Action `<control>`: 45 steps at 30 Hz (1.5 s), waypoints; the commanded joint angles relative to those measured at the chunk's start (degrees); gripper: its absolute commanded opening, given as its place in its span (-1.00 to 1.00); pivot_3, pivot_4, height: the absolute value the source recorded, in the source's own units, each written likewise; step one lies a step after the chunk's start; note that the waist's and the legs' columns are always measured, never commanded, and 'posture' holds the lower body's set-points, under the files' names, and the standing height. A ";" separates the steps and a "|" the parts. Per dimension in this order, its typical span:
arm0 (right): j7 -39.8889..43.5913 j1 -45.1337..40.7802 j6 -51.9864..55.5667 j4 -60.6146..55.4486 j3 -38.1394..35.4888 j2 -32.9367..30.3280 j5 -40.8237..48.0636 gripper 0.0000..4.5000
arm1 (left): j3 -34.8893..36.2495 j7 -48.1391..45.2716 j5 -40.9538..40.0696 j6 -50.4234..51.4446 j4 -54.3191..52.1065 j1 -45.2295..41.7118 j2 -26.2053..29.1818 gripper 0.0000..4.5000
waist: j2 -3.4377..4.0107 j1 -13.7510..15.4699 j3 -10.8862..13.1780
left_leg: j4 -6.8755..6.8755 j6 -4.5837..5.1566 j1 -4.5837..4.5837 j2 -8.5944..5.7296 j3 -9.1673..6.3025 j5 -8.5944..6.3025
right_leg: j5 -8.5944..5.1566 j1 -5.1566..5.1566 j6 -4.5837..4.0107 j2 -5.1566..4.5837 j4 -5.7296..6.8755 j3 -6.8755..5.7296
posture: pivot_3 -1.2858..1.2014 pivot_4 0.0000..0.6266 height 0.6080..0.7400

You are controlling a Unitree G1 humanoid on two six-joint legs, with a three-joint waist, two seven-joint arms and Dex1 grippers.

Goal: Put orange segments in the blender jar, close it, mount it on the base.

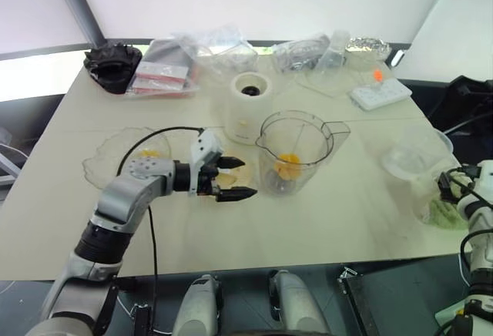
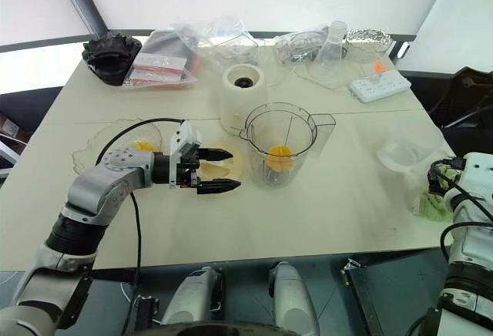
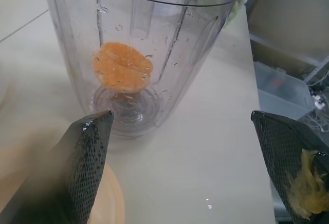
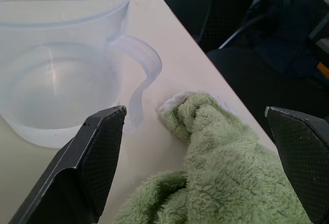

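Left wrist view shows glossy orange segments (image 3: 122,72) lying at the bottom of the tall clear plastic blender jar (image 1: 295,153), which stands on the table just beside the squat cream-white base (image 1: 248,109). The left gripper (image 1: 229,182) hovers near the jar, jaws released and empty — pulp clings to one finger (image 3: 307,185). The flat cream round lid (image 1: 233,173) seems to lie beneath it; closing comes next, so grasp its rim squarely. The right gripper (image 4: 198,157) sits spread over a green cloth (image 4: 221,178).

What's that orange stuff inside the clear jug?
Orange segments lie at the bottom of the blender jar. They sit above the blade, which can still be made out beneath them.
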 commanded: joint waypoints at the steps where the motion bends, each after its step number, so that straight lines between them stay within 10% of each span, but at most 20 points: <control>1: -0.53 -1.45 -1.73 0.21 -0.48 -0.94 0.57 1.00 | 1.18 0.03 -0.49 -0.87 -0.82 -0.17 0.77 0.98 | 0.00 0.00 0.00 | 0.00 0.00 0.00 0.00 0.01 0.00 | 0.00 0.00 0.00 0.00 0.00 0.01 | 0.03 -0.52 1.00; 45: -7.54 -19.43 -12.36 29.34 4.89 -4.43 -1.50 0.89 | 1.27 2.71 -0.72 -1.38 -3.77 2.10 3.54 0.99 | -0.02 -1.34 0.02 | -0.05 0.00 -0.02 -0.01 -0.02 0.00 | -0.02 0.01 0.03 0.01 -0.05 0.02 | 0.03 -0.52 1.00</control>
